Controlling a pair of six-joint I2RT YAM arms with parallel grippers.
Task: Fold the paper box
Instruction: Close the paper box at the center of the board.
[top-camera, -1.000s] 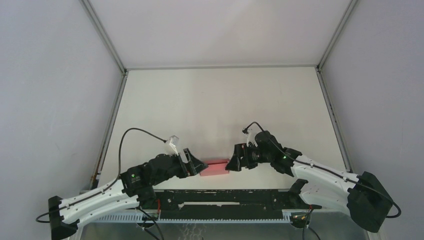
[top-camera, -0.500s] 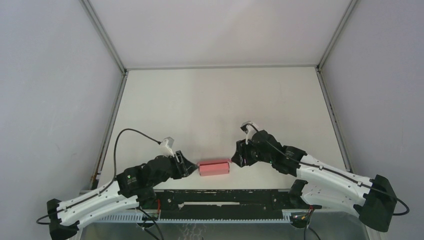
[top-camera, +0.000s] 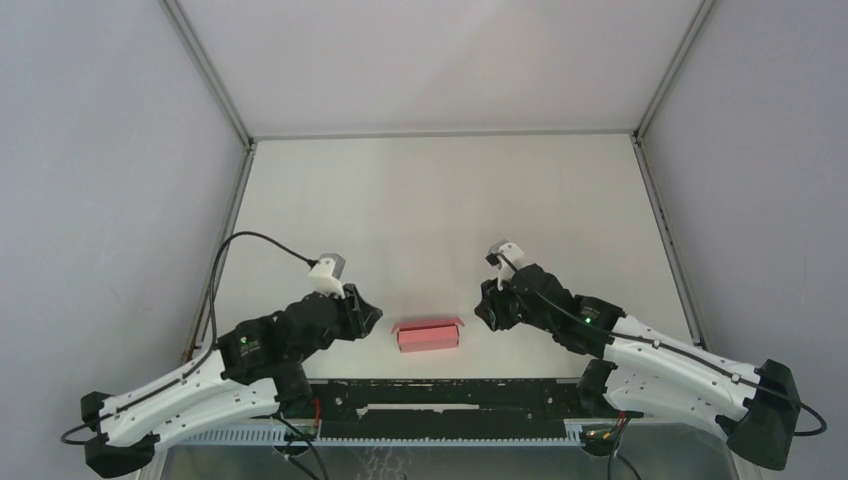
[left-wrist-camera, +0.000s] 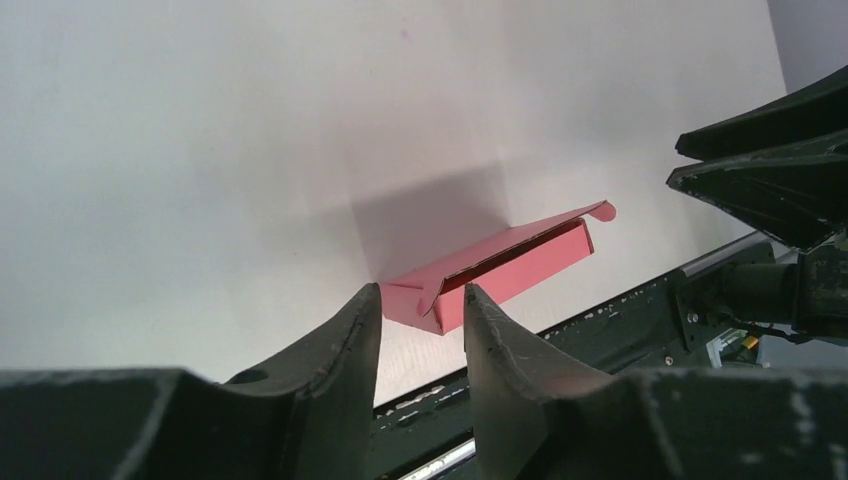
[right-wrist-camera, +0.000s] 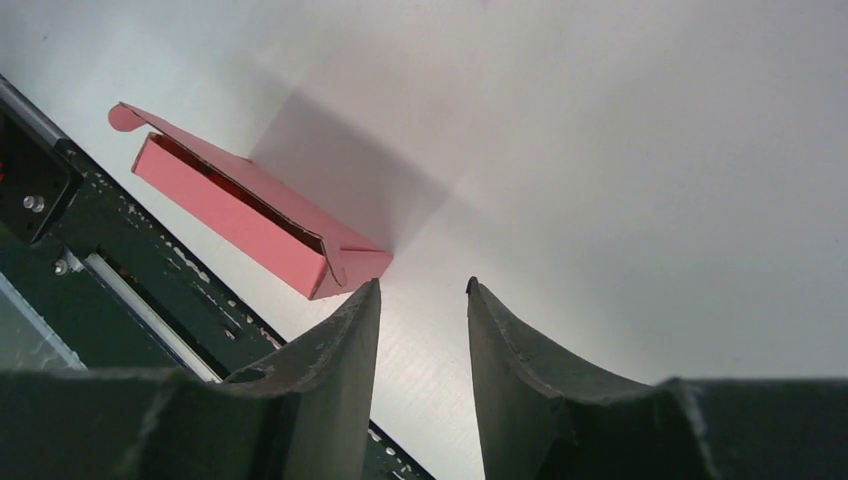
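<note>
Two grippers and one box sit on your table (top-camera: 440, 200).
1. Pink paper box (top-camera: 428, 336): lies along the near edge at its middle, lid raised a crack.
2. Left gripper (top-camera: 368, 317): near the box's left end, not touching it, fingers narrowly parted and gripping nothing.
3. Right gripper (top-camera: 484, 312): near the right end, apart from the box, fingers likewise parted.

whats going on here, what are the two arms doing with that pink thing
Two robot arms are working on folding a pink paper box. It lies on the table between them, formed into shape, lid flap slightly ajar. Neither arm holds it: the left jaws and the right jaws sit just off either end, parted and empty.
</note>
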